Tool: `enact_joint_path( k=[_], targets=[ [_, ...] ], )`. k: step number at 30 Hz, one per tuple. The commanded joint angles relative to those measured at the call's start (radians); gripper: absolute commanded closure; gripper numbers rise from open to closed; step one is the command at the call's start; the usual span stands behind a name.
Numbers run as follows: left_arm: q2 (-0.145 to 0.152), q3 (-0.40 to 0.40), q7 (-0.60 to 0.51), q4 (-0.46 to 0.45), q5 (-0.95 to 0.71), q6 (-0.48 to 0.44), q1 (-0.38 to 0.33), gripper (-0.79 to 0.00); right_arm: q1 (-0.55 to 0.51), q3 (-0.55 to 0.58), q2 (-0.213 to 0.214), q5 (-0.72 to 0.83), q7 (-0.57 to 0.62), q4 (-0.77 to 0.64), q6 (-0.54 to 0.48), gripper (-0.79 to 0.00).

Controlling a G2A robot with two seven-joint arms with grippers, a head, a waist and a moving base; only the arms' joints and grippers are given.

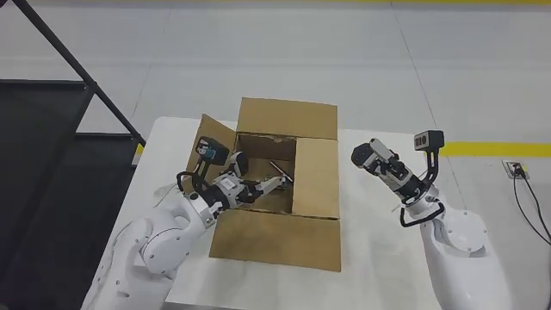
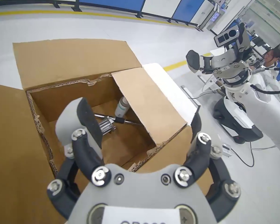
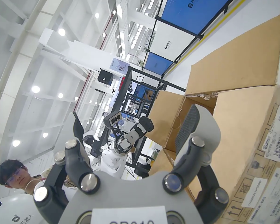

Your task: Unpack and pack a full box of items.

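Hovering at the mouth of the cardboard box [image 2: 60, 96] on the white table [image 1: 370, 258], both sets of jaws wide open and holding nothing.

Could catch the left gripper [image 2: 140, 115] on the side flap [image 2: 149, 103] that leans in over the opening. Could also knock over the small white bottle [image 2: 121, 108] while going for the shiny metal tool [image 2: 106, 124] right next to it, or slip off its thin rod. Seen inside the box: that bottle standing near the flap side, the tool lying flat on the bottom. Right gripper [image 3: 135, 115] up in the air beside the box, not touching it.
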Motion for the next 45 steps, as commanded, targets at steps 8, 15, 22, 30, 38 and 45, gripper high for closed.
enact_joint_path(
  k=[8,15,22,30,38,45],
  targets=[
    [0.000,-0.001,0.001,-0.001,0.001,-0.001,0.001,-0.785,0.000,0.000,0.000,0.001,0.001,0.001,-0.001,-0.785],
    [-0.009,0.048,-0.036,0.039,-0.043,0.024,-0.022,-0.785,-0.024,0.019,0.011,0.077,0.079,-0.025,-0.049,-0.785],
    [-0.028,0.126,-0.098,0.161,-0.115,0.028,-0.113,-0.785,-0.030,0.076,0.033,0.179,0.224,-0.021,-0.076,-0.785],
    [-0.046,0.183,-0.117,0.258,-0.170,0.012,-0.164,-0.785,-0.049,0.111,0.054,0.209,0.288,-0.056,-0.099,-0.785],
    [-0.063,0.230,-0.165,0.357,-0.284,-0.034,-0.200,-0.785,-0.060,0.116,0.067,0.218,0.268,-0.081,-0.099,-0.785],
    [-0.082,0.280,-0.215,0.450,-0.379,-0.073,-0.245,-0.785,-0.083,0.130,0.079,0.223,0.249,-0.103,-0.104,-0.785]
  ],
)
